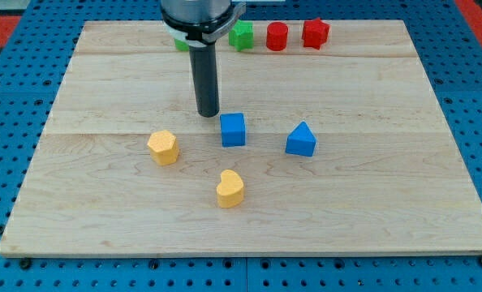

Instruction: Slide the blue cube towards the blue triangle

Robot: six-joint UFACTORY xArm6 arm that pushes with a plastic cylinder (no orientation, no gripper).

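The blue cube (pixel 234 130) sits near the middle of the wooden board (pixel 371 203). The blue triangle (pixel 301 139) lies to its right, a short gap away and slightly lower in the view. My tip (pixel 208 113) is the lower end of the dark rod, just up and left of the blue cube, very close to its top-left corner. I cannot tell whether it touches the cube.
A yellow hexagon-like block (pixel 163 147) lies left of the cube. A yellow heart-shaped block (pixel 230 188) lies below it. At the view's top are a green block (pixel 241 36), a red cylinder (pixel 277 36) and a red star-like block (pixel 315 33). Another green block (pixel 181 43) is mostly hidden behind the rod.
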